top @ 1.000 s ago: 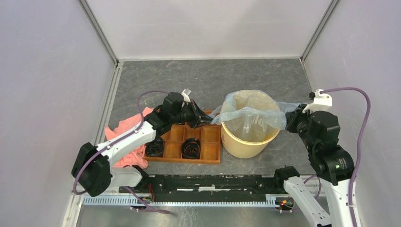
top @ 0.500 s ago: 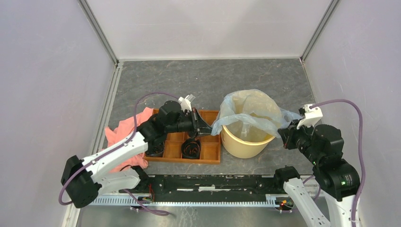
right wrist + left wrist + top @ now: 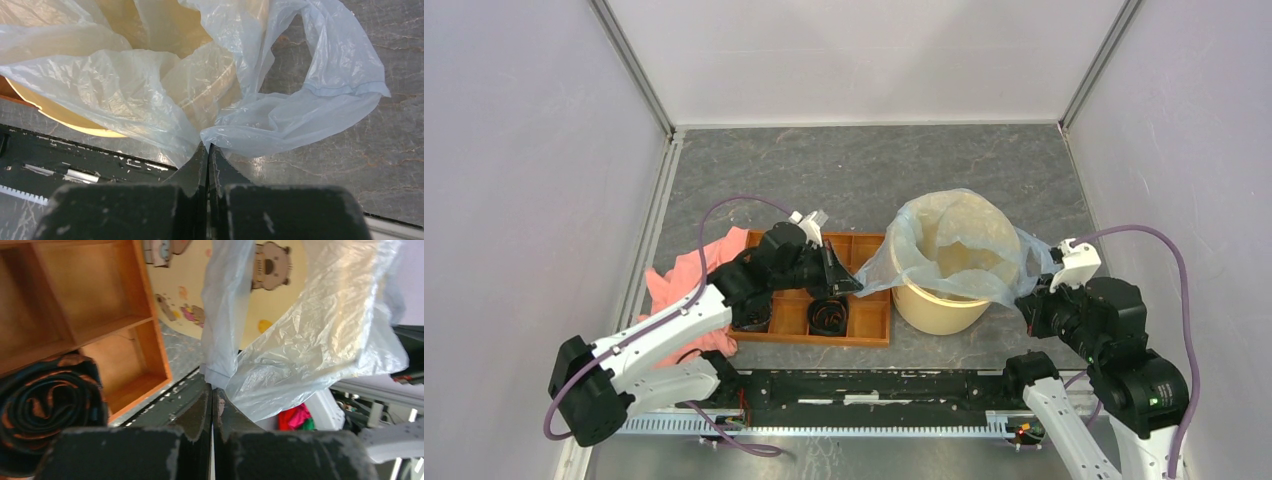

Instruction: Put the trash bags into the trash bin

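Both claws are pinched shut on plastic right now. The left claw (image 3: 852, 286) has its tips closed on a corner of the thin blue bag (image 3: 959, 272), with film bunching out just past the tips. The right claw (image 3: 1028, 297) is clamped on the opposite edge the same way. The bin (image 3: 934, 315) sits between the two claws with the bag draped over its mouth. Part of the bag sags inside and the front edge lies over the near rim. A loose flap hangs outside on the right claw's side, down toward the surface (image 3: 874, 170). I'd call it half in, with the mouth not seated all the way round.

My take on doing this step well: spread the two edges apart evenly and bring them down past the rim so the film hooks under the rolled lip, rather than yanking one side. That film looks thin and slippery, so a hard tug could tear it or slide it out of the tips. The bin looks light and could tip or scoot toward whichever claw pulls harder. The tray (image 3: 871, 318) with the dark rolled thing (image 3: 829, 312) is just below the left claw, so lowering on that side needs care.
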